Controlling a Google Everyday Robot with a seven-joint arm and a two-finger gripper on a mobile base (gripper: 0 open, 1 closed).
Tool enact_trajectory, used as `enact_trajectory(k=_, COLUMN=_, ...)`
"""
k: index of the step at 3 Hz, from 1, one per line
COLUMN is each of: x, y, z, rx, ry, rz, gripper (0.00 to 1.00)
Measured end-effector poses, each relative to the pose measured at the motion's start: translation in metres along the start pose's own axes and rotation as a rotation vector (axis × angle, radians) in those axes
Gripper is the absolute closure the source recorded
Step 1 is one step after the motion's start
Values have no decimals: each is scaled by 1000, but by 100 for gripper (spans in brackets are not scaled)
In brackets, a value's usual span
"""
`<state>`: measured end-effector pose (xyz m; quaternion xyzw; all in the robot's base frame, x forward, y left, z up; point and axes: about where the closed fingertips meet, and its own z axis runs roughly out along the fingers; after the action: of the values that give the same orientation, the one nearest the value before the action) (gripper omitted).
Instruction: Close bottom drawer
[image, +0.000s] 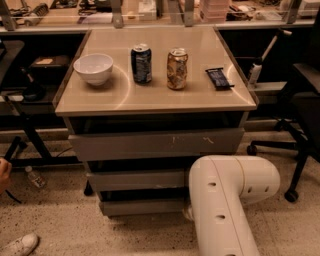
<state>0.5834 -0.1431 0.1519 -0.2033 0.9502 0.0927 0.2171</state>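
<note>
The bottom drawer is the lowest grey front of the tan-topped cabinet. A dark gap shows above it, and its front sits close under the middle drawer. The top drawer has white scratch marks. My white arm reaches in from the lower right and covers the drawer's right end. My gripper is almost wholly hidden behind the arm, and only a pale bit shows at the drawer's right end.
On the cabinet top stand a white bowl, a blue can, a gold can and a dark snack bar. An office chair is at the right. A bottle and a shoe lie on the floor at the left.
</note>
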Motion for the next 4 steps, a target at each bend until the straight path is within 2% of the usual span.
enact_trajectory(k=1, x=-36, y=2, z=26, rx=6, ry=-31, rz=-11, gripper=100)
enact_trajectory(k=2, x=-36, y=2, z=25, rx=5, ry=-30, rz=-11, gripper=100)
enact_trajectory(k=3, x=6, y=-8, z=-6, rx=-8, ry=59, rz=28, gripper=100)
enact_trajectory(k=4, x=67, y=-36, z=-77, rx=19, ry=185, rz=132, gripper=100)
